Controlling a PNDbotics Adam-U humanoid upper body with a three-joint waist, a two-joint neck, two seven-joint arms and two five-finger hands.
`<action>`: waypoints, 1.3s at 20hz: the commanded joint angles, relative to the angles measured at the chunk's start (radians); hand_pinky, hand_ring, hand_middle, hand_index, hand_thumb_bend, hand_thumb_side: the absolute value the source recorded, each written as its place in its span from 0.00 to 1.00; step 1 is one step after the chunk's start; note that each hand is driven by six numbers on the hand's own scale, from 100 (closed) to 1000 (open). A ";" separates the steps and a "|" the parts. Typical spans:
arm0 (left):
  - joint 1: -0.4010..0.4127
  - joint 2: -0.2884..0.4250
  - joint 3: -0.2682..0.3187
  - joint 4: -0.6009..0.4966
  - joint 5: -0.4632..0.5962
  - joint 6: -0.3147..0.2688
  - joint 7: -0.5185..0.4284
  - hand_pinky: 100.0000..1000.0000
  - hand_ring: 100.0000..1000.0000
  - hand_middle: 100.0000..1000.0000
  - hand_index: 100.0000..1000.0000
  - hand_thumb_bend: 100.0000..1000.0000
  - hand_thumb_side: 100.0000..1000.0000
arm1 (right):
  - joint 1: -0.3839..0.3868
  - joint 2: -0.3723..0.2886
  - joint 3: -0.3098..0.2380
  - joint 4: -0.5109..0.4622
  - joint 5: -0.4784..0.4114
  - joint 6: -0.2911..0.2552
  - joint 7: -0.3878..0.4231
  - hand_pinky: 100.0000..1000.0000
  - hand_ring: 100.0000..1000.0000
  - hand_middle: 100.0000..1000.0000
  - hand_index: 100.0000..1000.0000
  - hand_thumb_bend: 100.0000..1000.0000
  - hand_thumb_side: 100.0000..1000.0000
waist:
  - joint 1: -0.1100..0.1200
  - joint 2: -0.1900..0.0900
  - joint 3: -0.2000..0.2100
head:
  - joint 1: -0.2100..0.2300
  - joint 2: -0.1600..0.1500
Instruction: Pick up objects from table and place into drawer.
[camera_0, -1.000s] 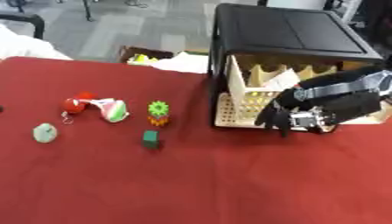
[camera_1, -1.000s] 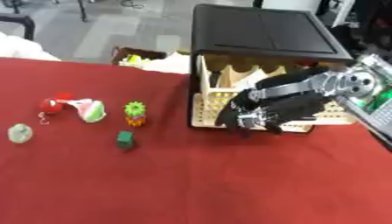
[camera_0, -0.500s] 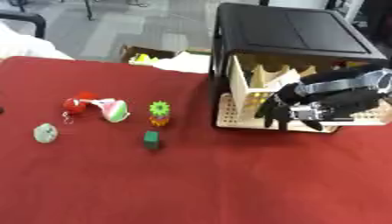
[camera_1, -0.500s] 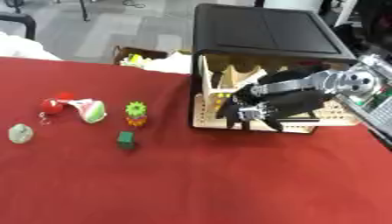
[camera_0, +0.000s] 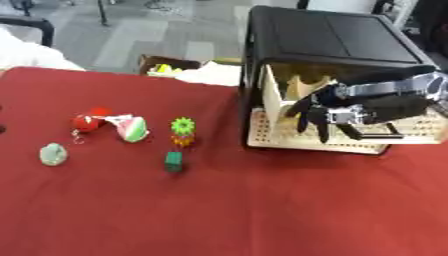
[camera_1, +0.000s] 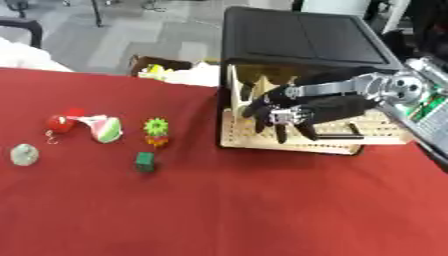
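Note:
A black cabinet stands at the table's far right with its cream perforated drawer pulled out toward me. My right hand hangs over the drawer's left part, open, fingers spread and pointing down; I see nothing held in it. On the red cloth to the left lie a red ball with a key ring, a watermelon-slice toy, a green and yellow gear-shaped toy, a dark green cube and a pale green round thing. My left hand's dark fingertips just show at the left edge of the left eye view.
Behind the table's far edge stands a cardboard box with yellow things in it. White cloth shows at the far left. A green board sits by my right arm at the right edge.
My right hand has shifted a little to the left over the drawer, and its fingers now spread downward. The toys on the cloth have not moved.

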 joint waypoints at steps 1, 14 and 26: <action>-0.015 0.009 0.004 -0.017 0.000 0.000 -0.002 0.39 0.52 0.52 0.81 0.00 0.98 | -0.020 -0.014 -0.010 0.022 0.012 0.005 -0.006 0.22 0.67 0.80 0.95 0.00 1.00 | 0.002 -0.012 0.001 | 0.002 -0.016; -0.012 0.008 0.005 -0.017 -0.003 0.001 -0.002 0.39 0.52 0.52 0.81 0.00 0.98 | -0.035 -0.001 -0.011 0.038 0.008 0.004 -0.007 0.20 0.67 0.80 0.95 0.00 1.00 | 0.001 -0.007 0.004 | 0.003 -0.021; -0.009 0.009 0.007 -0.017 -0.004 0.001 -0.001 0.39 0.52 0.52 0.81 0.00 0.98 | -0.037 -0.001 -0.023 0.054 0.013 -0.002 -0.033 0.20 0.67 0.80 0.94 0.00 1.00 | 0.001 -0.011 0.004 | 0.005 -0.028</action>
